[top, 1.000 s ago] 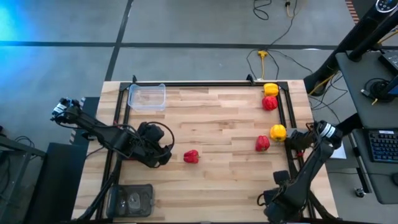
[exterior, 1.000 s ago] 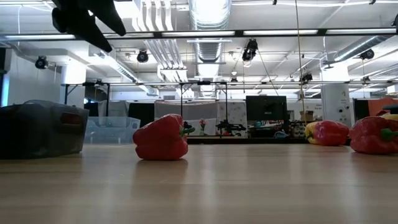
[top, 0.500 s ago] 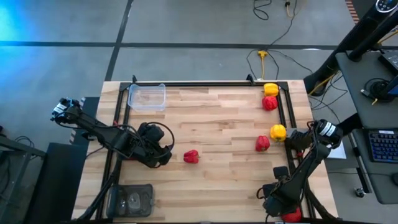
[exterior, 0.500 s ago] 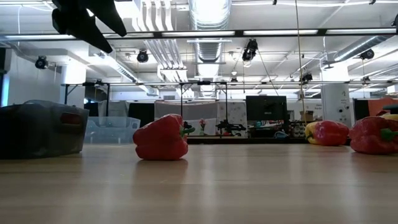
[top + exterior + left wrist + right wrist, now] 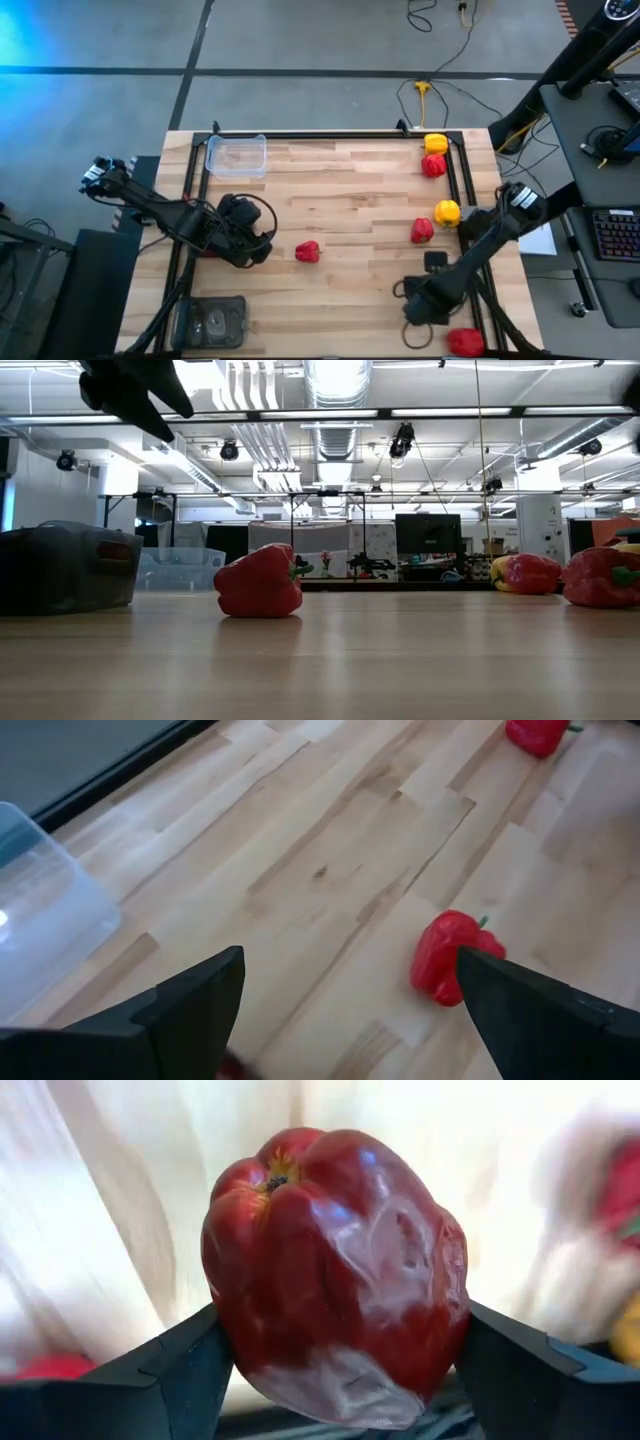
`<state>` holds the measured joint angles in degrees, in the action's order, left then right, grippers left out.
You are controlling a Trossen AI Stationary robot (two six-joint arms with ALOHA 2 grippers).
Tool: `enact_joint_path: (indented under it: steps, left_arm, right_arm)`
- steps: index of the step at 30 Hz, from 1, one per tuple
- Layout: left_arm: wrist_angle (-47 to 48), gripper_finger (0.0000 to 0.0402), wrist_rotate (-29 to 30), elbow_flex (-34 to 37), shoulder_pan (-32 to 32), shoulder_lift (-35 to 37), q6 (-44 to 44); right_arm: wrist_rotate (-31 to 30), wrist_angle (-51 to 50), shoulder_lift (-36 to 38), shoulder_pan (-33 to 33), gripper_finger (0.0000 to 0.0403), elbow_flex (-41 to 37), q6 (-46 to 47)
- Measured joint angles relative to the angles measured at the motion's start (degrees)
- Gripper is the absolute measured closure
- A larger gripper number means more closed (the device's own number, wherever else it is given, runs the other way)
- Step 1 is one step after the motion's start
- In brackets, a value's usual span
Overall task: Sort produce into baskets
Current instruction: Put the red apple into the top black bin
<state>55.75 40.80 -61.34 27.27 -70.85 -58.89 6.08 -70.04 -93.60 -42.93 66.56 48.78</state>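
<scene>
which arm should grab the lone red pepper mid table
Left. The left gripper hangs open right beside the red pepper, while the right gripper is already clamping a dark red pepper.

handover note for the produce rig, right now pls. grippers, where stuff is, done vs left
Right gripper: shut on a dark red pepper, near the table's front right.
Left gripper: open, empty, beside the lone red pepper mid-table.
On the table: red pepper and yellow pepper at the right edge, another yellow and red pair at the back right.
Clear tub back left looks empty; dark tub front left.
Left: sort all loose peppers.
</scene>
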Motion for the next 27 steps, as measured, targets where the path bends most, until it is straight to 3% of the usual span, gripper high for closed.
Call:
enact_joint_path:
  steps: [7,12,18,27]
  left_arm:
    - [6.2,0.0057,0.6,0.0,0.0,4.3,0.2]
    - [9.8,0.0057,0.5,0.0,0.0,6.6,1.4]
    - [10.0,0.0057,-1.3,0.0,0.1,7.2,1.4]
    - [19.4,0.0057,-2.4,0.0,0.1,6.0,0.5]
  right_arm:
    - [-10.6,-0.2,-0.3,13.0,0.009,11.5,-8.0]
    - [-15.4,5.0,-1.7,24.3,0.0089,16.3,-13.7]
    - [-15.0,15.8,-5.3,35.4,0.0089,18.3,-17.0]
    - [-12.1,32.2,-14.7,42.5,0.0087,18.1,-23.0]
